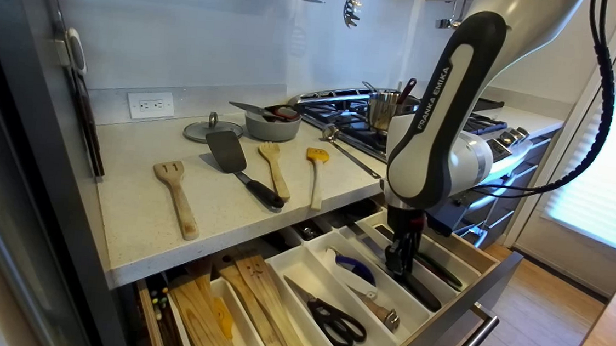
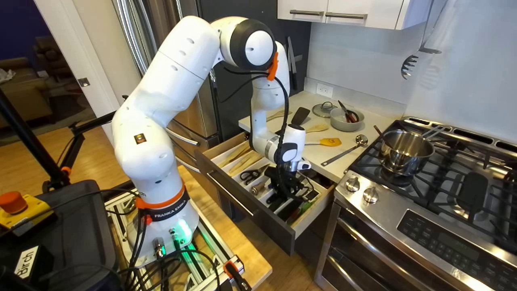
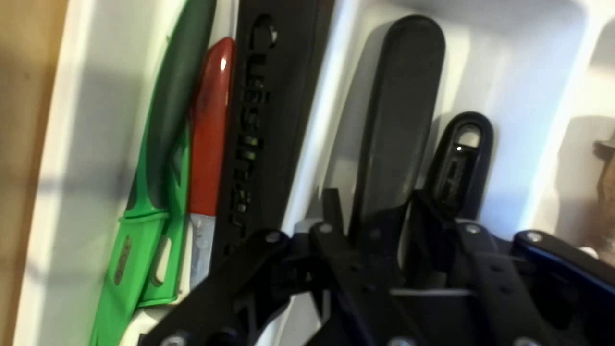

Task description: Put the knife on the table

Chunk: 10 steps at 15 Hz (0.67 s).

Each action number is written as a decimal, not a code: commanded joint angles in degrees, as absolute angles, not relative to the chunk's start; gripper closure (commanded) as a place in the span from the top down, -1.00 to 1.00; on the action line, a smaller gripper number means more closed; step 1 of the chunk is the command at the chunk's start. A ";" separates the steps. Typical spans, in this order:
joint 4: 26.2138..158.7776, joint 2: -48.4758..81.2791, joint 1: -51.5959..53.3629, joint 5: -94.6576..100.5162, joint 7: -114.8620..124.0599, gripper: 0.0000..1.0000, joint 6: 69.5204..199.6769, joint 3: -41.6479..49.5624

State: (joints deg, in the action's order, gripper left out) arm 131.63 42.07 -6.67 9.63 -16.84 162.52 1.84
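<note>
So the knife (image 3: 403, 110) isn't on the bench (image 1: 124, 202) yet, it's lying in a slot of the white organiser (image 1: 300, 268) in the pulled-out drawer (image 2: 274, 228), butt end toward the drawer front. Grabbing it by the handle makes sense imo, it's the chunky bit that won't cut or slip like a blade. The fingers (image 3: 331, 209) are down on either side of that handle, parted a touch wider than it, but honestly can't tell if they're pinching or just straddling. Looks like the grasp step to me. Annoying part is the shorter black handle (image 3: 461, 163) lying just beside it, right by one finger in the wrist view, so it could get dragged along. The divider (image 3: 329, 86) is close on the other side too, so I'd go straight up before swinging over to the bench.
</note>
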 commanded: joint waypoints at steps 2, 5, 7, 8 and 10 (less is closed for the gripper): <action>128.26 45.07 -4.54 10.10 -14.01 -0.65 160.32 3.16; 130.34 42.74 -4.22 9.87 -12.79 -0.85 161.45 3.04; 133.32 39.11 -4.10 9.82 -12.20 -0.85 162.02 3.18; 134.53 37.29 -4.38 9.56 -12.01 -0.85 161.44 2.92; 136.14 34.07 -5.46 8.67 -12.22 -0.85 159.40 1.87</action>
State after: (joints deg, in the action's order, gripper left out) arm 131.84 40.13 -4.97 9.54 -13.21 161.51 2.47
